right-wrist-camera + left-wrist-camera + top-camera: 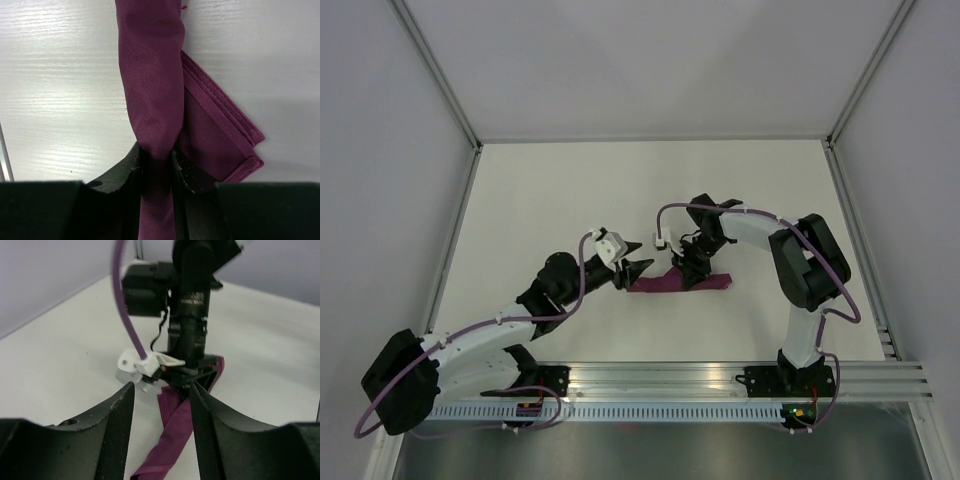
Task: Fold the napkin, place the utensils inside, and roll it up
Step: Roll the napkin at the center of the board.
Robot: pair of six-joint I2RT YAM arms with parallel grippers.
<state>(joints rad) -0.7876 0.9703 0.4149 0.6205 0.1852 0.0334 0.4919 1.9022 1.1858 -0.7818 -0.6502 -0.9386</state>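
Two end effectors: right end effector [156, 155] clamped on rolled napkin [152, 75]; left end effector [162, 390] apart, nothing between jaws.

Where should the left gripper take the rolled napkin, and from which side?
Probably its free left end, from the left: the napkin is a narrow roll, the right gripper pinches its middle, and the open left gripper faces that end.

The top camera looks down from high and behind; both wrist cameras sit close, sharing the napkin [150, 75].
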